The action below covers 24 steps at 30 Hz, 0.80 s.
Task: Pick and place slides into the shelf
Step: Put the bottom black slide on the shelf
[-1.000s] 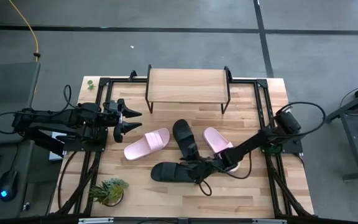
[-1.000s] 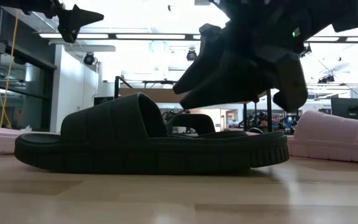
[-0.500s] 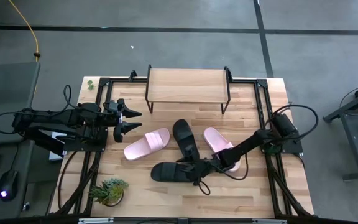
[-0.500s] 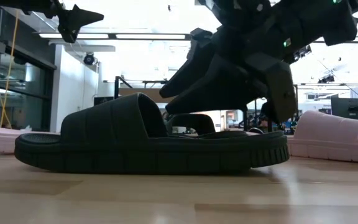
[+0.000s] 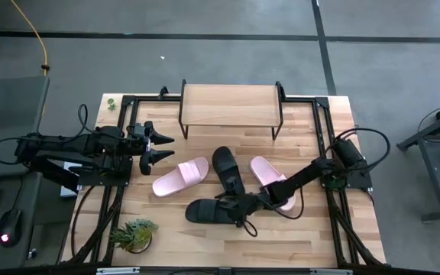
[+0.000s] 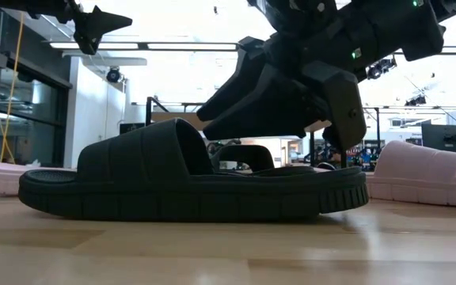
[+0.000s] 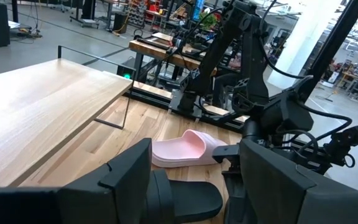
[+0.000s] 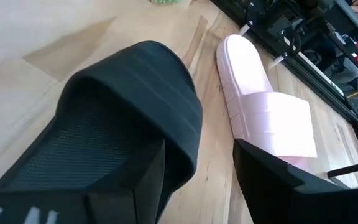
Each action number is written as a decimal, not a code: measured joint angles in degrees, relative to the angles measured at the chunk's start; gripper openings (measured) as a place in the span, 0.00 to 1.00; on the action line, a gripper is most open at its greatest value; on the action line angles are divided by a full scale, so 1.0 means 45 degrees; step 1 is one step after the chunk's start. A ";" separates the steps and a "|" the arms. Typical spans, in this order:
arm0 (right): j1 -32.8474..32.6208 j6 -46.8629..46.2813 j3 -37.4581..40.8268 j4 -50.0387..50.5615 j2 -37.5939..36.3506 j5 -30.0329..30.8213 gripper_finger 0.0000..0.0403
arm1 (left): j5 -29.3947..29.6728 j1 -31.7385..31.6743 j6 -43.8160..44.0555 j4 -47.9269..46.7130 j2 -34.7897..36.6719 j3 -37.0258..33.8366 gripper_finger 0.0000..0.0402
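Observation:
A black slide [image 5: 208, 211] rests on its sole near the table's front, strap toward the left; it fills the low view [image 6: 188, 186]. My right gripper [image 5: 235, 208] is open, slanting down just over its footbed behind the strap [image 8: 135, 106], one finger over the footbed and one outside the slide's edge. A second black slide [image 5: 228, 172] and two pink slides [image 5: 180, 176] [image 5: 270, 177] lie flat mid-table. The shelf [image 5: 230, 105] stands on its black legs at the far edge, its top bare. My left gripper [image 5: 166, 149] is open and raised at the left.
A small potted plant [image 5: 132, 234] stands at the front left corner. A black frame [image 5: 124, 183] borders the table's left and right sides. Bare tabletop lies between the shelf and the slides. The left wrist view shows the shelf top [image 7: 42, 112] and the right arm [image 7: 260, 93] beyond.
My right gripper has moved a little toward the table's left edge, along the near black slide toward its strap, staying open. The slide has kept still.

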State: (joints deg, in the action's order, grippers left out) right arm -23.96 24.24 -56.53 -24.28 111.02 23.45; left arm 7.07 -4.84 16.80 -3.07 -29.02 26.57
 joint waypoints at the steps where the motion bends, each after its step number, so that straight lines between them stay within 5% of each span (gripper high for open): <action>1: 0.0004 -0.0002 0.0000 -0.0005 0.0000 0.0003 0.45 | 0.0000 -0.0003 0.0000 0.0000 0.0000 0.0000 0.56; 11: 0.0092 0.0053 -0.0189 -0.0042 0.0486 -0.0109 0.45 | 0.0000 -0.0005 0.0000 0.0035 0.0005 0.0000 0.56; 24: 0.0130 -0.0328 -0.3715 0.2758 0.2592 -0.0022 0.45 | 0.0000 -0.0005 0.0000 0.0044 0.0005 0.0000 0.56</action>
State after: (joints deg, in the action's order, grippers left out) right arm -23.38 22.76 -73.25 -11.87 122.68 23.35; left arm 7.07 -4.86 16.80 -2.87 -28.99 26.57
